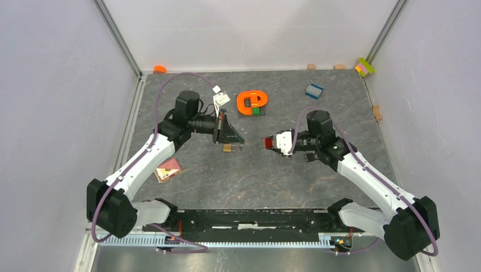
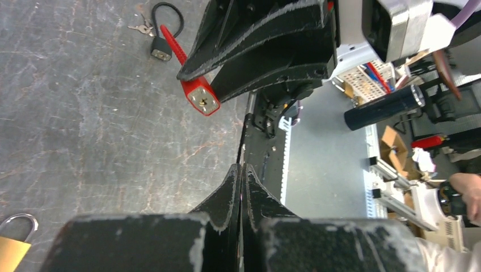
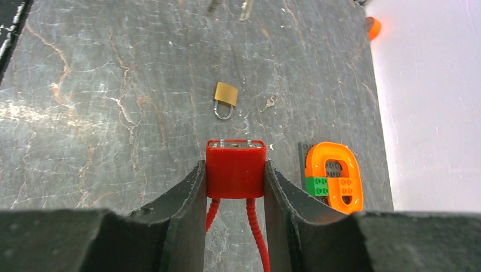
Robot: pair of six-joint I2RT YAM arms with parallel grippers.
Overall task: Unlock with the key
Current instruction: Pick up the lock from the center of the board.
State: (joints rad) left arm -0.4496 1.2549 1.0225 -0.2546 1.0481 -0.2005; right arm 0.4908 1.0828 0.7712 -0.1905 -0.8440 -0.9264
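Currently we are at the presenting step. The right gripper point(image 1: 271, 143) is clamped on the body of the red padlock point(image 3: 235, 170), held above the middle of the bench point(image 1: 255, 181) with its keyhole end toward the left gripper point(image 2: 241, 170). The left fingers are pressed together; we cannot tell whether they pinch a key. What looks like a small key point(image 3: 269, 103) lies just beside a brass padlock point(image 3: 226, 93). Next, we judge, a key blade must line up squarely with the keyhole.

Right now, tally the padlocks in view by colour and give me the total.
Red padlock: 1, held in the right gripper
Brass padlock: 1, lying on the table
Black padlock: 1, on the table beside loose keys
Total: 3
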